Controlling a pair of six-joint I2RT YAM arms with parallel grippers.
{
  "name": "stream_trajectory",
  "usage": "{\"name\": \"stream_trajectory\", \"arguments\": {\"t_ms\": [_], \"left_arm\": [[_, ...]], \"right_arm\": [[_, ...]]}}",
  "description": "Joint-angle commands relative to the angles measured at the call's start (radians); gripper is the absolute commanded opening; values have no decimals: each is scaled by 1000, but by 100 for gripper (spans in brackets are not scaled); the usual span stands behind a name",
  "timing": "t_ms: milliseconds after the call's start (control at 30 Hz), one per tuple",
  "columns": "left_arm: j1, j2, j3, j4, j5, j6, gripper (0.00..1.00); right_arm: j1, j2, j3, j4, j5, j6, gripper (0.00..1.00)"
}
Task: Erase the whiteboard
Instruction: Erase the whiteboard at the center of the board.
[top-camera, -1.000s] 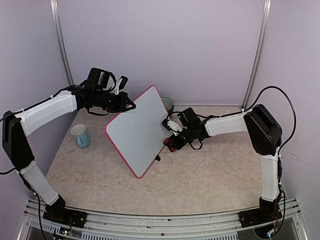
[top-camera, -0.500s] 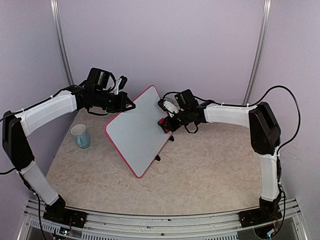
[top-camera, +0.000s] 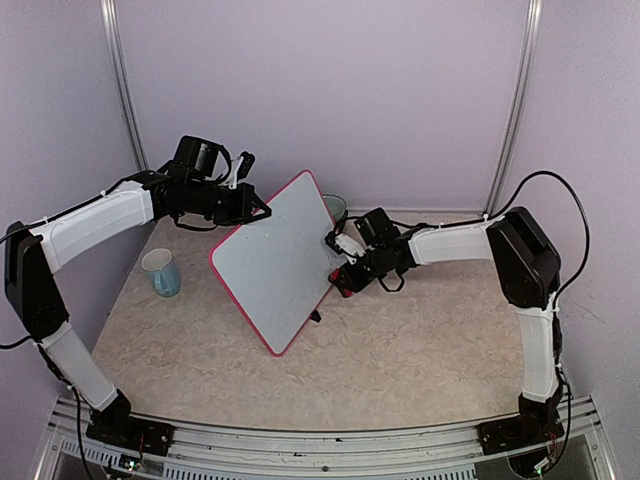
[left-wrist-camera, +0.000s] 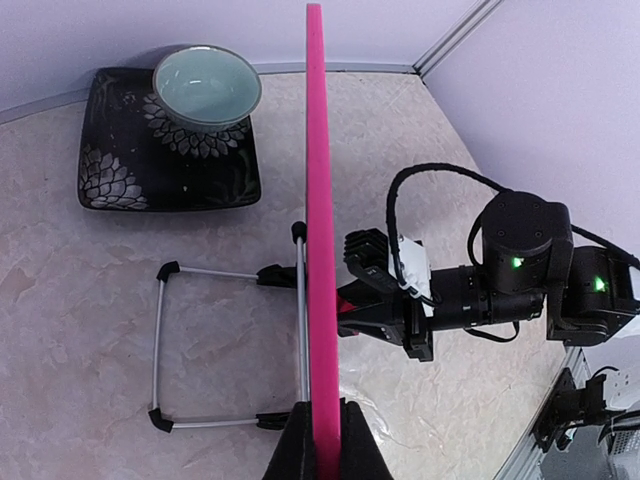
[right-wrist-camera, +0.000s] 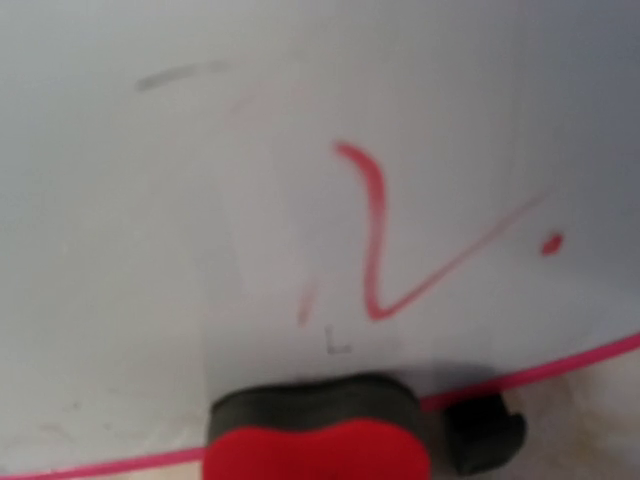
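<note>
Left fingers: the two black fingers (left-wrist-camera: 296, 456) of the left gripper (left-wrist-camera: 322, 450) were pinched narrow on the pink frame at the board's top edge, one finger on each face.
Right fingers: the right gripper (top-camera: 346, 279) was clamped on a small red block eraser with a black felt pad (right-wrist-camera: 318, 448); its fingertips themselves did not show in the right wrist view.
Eraser contact: the eraser pressed against the white face just inside the lower stretch of frame, beside a small black foot (right-wrist-camera: 485, 436).
Writing: red marker strokes (right-wrist-camera: 372, 232) and a red dot remained just above the eraser, with a faint grey smear higher up.
Task's thing: the large rectangular whiteboard with a pink rounded-corner frame (top-camera: 275, 265) stood tilted on the table between the two arms, held at its upper left edge by the left gripper and met at its right edge by the right gripper.
Behind the board: a thin wire stand with black tips (left-wrist-camera: 158, 340) lay flat on the table; farther back, a pale green bowl (left-wrist-camera: 207, 85) sat on a square black patterned plate (left-wrist-camera: 118, 160).
Left side: a light blue mug (top-camera: 160, 272) stood well apart from the board.
Surface: a beige marbled table (top-camera: 410, 350).
</note>
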Motion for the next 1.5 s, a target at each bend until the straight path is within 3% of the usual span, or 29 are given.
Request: {"name": "stream_trajectory", "arguments": {"t_ms": [0,267,833,1300,1467], "left_arm": [[-21,16,-35,-20,62,31,0],[-21,12,-37,-20,61,33,0],[-17,-5,-36,-21,63,32,0],[-16,-29,-30,-46,71,30,0],[-15,-49,-25,-58,67,32,0]], "right_arm": [[4,8,91,-4,-14,-6,0],[-1,31,271,-80,5,-14,0],[-12,-5,23,19,-15,1,0],[4,-42,210,-64,-45,4,0],[25,-59,201,-59,-45,6,0]]}}
